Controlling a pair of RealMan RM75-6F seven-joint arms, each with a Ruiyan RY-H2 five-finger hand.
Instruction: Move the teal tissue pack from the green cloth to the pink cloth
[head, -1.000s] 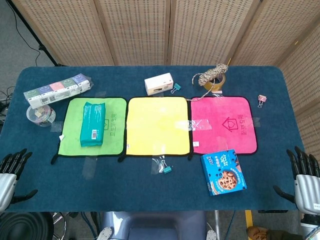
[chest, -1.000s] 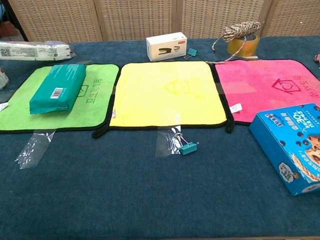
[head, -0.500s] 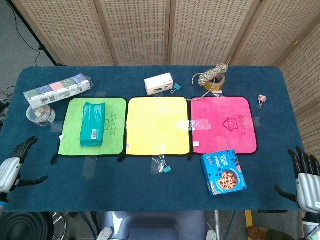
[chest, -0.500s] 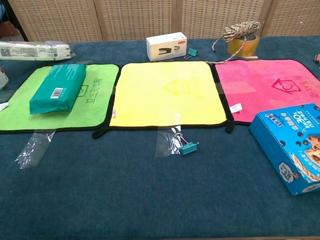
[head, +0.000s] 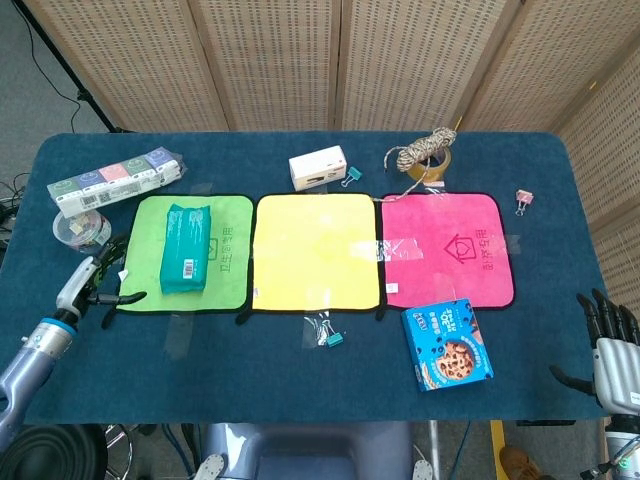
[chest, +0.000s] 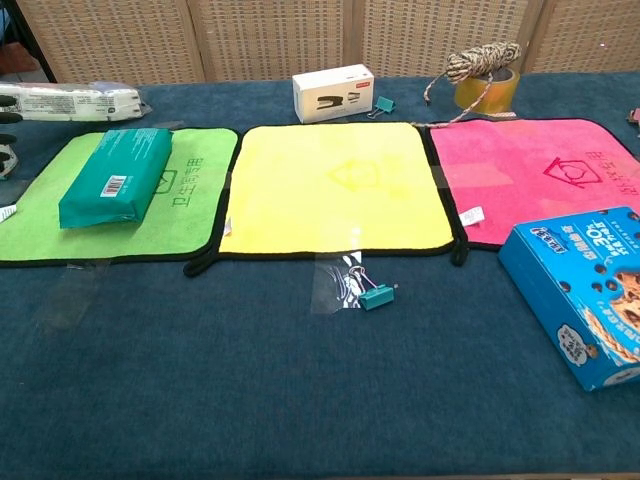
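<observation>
Teal tissue pack (head: 186, 248): lies flat on the green cloth (head: 228, 268), left half, long axis running away from the robot; nothing touches it.
Green cloth: leftmost of three cloths in a row, yellow cloth (head: 316, 250) in the middle.
Pink cloth (head: 445, 248): right end of the row, bare of objects.
Left hand (head: 88, 283): above the table just beside the green cloth's left edge, fingers apart, holding nothing.
Right hand (head: 612, 345): at the table's near right corner, fingers spread, empty.
Cookie box (head: 447, 344): just in front of the pink cloth.
</observation>
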